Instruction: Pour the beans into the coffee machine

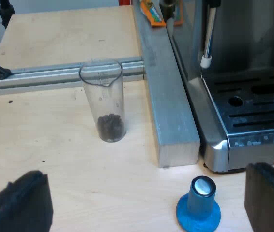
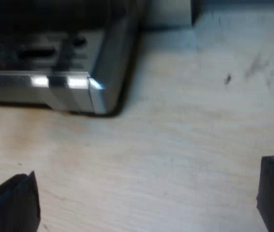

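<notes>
standing upright: clear cylindrical measuring glass [image 1: 102,99], likely dark beans [image 1: 111,126] at bottom; left jaws, right jaws spread.

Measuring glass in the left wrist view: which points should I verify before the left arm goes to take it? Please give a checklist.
1. Clear cylindrical measuring glass stands upright on the wooden table: ok.
2. Dark coffee beans lie at its bottom: ok.
3. Left fingers open, apart from the glass: ok.
4. Blue round tamper near one left finger, maybe in the way: cannot tell.
5. Right fingers open, empty, by the silver espresso machine's corner: ok.
</notes>
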`<action>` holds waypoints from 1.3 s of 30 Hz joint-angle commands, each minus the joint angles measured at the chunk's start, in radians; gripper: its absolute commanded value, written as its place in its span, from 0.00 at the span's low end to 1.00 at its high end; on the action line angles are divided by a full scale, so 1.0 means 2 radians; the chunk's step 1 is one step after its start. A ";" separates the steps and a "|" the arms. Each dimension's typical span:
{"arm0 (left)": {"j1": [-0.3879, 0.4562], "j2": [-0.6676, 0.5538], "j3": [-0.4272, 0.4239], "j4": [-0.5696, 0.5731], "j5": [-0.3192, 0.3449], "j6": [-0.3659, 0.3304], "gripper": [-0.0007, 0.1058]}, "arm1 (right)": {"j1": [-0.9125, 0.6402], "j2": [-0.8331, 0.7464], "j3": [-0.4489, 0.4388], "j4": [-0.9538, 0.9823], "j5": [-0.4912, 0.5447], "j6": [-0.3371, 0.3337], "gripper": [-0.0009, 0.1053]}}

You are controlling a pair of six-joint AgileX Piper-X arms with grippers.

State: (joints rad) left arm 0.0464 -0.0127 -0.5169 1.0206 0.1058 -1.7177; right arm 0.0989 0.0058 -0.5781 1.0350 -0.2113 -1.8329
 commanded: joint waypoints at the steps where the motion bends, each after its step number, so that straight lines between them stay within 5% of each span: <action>1: -0.001 -0.037 -0.033 0.011 0.001 -0.003 0.77 | 0.008 0.026 -0.034 -0.004 -0.053 -0.002 0.87; 9: -0.001 -0.021 -0.048 0.011 0.001 -0.006 0.77 | 0.067 0.093 -0.095 -0.006 -0.144 -0.027 0.87; 17: -0.001 -0.007 -0.048 0.011 0.015 -0.006 0.77 | 0.132 0.148 -0.116 -0.085 -0.144 -0.074 0.87; 39: -0.001 -0.007 -0.048 0.011 0.017 -0.006 0.77 | 0.256 0.270 -0.116 -0.183 -0.101 -0.093 0.83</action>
State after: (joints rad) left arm 0.0464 -0.0127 -0.6092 1.0464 0.1336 -1.7200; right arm 0.6128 0.5561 -0.7998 0.6761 -0.4037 -2.0065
